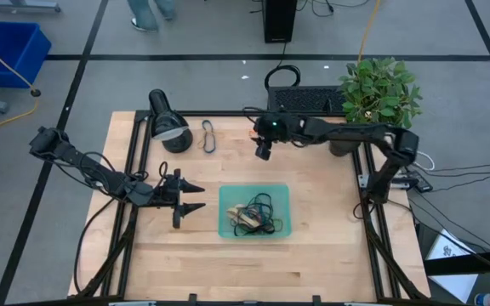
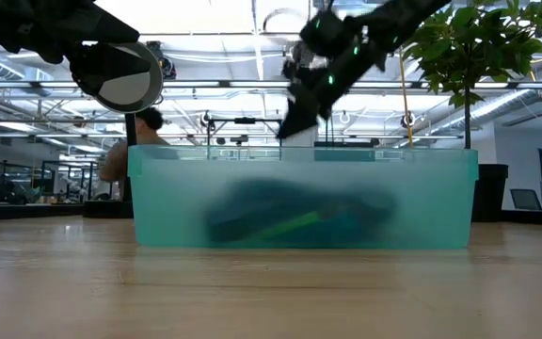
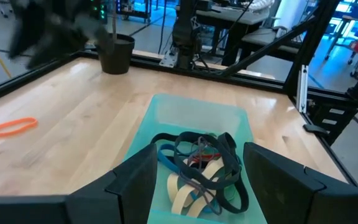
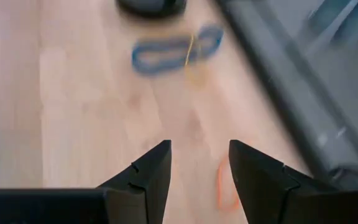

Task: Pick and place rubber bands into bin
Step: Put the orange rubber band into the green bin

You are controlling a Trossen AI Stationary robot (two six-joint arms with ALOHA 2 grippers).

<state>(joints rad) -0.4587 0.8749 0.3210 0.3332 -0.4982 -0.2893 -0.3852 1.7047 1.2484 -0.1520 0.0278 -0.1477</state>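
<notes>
Pale wooden worktop [image 1: 313, 255] inside a black metal frame. The translucent teal-green plastic bin [image 1: 254, 211] sits just below centre of the high frame, holding a tangle of black, blue, tan and reddish rubber bands [image 3: 199, 171]. Loose bands outside the bin: a dark blue elastic loop [image 1: 208, 136] with a thin yellow band across it [image 4: 190, 51], upper centre-left of the high frame, and an orange rubber band [image 4: 226, 184] near the top rail.

Left gripper [image 1: 196, 197] is raised at the left of the bin, pointing toward it; jaws apart, nothing between them. Right gripper [image 1: 263, 154] hangs above the worktop at upper centre of the high frame, beyond the bin's far side and near the orange band; jaws apart, empty.

Surroundings: a black dome-shaped lamp head [image 1: 168, 126] lies just left of the blue loop. A potted green plant [image 1: 379, 92] stands at the upper right corner. A deep blue crate [image 1: 11, 51] is on the floor at upper left.
</notes>
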